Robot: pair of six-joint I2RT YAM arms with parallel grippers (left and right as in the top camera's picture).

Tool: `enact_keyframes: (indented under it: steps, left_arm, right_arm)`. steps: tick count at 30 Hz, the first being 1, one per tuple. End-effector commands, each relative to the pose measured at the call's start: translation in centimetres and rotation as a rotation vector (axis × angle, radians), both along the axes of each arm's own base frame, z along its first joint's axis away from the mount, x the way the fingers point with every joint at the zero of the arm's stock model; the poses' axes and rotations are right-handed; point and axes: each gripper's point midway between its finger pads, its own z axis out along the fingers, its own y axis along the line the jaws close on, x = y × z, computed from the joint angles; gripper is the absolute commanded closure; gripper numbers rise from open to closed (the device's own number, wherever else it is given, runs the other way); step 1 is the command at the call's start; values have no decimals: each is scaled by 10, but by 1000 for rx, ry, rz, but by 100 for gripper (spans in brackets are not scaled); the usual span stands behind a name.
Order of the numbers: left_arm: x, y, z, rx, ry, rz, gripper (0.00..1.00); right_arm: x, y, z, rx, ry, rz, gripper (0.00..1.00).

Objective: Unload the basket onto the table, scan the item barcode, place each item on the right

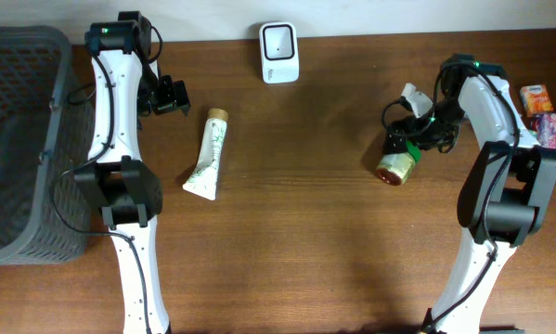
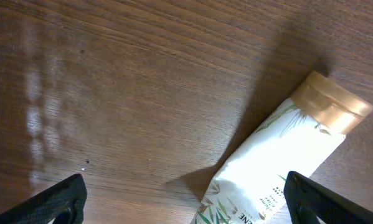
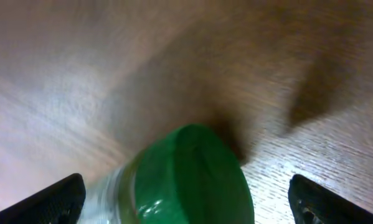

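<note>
I see the white tube [image 1: 206,156] lying flat on the wooden table [image 1: 315,232], left of the middle, with its gold cap [image 1: 218,115] pointing to the far side. The left gripper [image 1: 171,96] hangs just to the left of this cap and does not touch it. In the left wrist view its fingers [image 2: 58,200] stand wide apart with nothing between them except bare wood and one edge of the tube. The scanner [image 1: 278,52], a small white box, stands at the far edge near the middle, well apart from both arms. On the right side a jar [image 1: 395,167] with a green lid [image 3: 192,174] lies tilted on the table. The right gripper [image 1: 409,139] is just above it, also spread wide. In the right wrist view the lid sits between the fingers [image 3: 55,200], but neither one touches it. This view is blurred, so I cannot read any label. A dark grey basket [image 1: 18,139] fills the far left, close beside the left arm. Two coloured snack packets [image 1: 549,116] lie at the far right edge, behind the right arm.
</note>
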Motion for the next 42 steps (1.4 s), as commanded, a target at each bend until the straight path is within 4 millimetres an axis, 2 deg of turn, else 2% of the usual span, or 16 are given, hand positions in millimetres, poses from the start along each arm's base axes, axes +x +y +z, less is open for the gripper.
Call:
enact_keyframes:
  steps: [1,3,5,8,10,15,23,24,25,27,29,31,32,35,39,42]
  left_arm:
    - [0,1,18,10,-38,2,1]
    - [0,1,18,11,-38,2,1]
    - [0,1,18,11,-38,2,1]
    - [0,1,18,10,-38,2,1]
    - [0,1,18,10,-38,2,1]
    - [0,1,18,11,-38,2,1]
    - [0,1,18,10,-38,2,1]
    - [0,1,18,11,-38,2,1]
    - [0,1,18,10,-38,2,1]
    - [0,1,18,10,-38,2,1]
    - [0,1,18,10,-38,2,1]
    - [0,1,18,11,-38,2,1]
    - [0,1,18,10,-38,2,1]
    - [0,1,18,10,-38,1,1]
    - [0,1,18,11,-38,2,1]
    - [0,1,18,11,-38,2,1]
  right_arm:
    - [-6,5,4,7,167,-402,1]
    - [-16,7,5,1,305,-648,1]
    - [-15,8,5,-1,326,-716,1]
    - [-5,15,1,-1,284,-694,1]
    - [-4,10,-6,-70,283,-739,1]
    - [-3,2,-21,-136,272,-726,25]
    - [-16,4,-33,-146,307,-706,25]
    - [-16,4,-33,-146,308,-706,29]
    - [-16,4,-33,-145,306,-706,39]
    - [-6,3,-25,-137,264,-677,41]
    - [9,-4,-4,-153,202,-670,41]
    - [31,-16,30,-190,89,-677,41]
    - [48,-19,56,-191,-10,-654,41]
    - [83,-22,94,-203,-198,-644,41]
    - [124,-13,101,-258,-390,-637,41]
    - [159,7,107,-270,-565,-629,40]
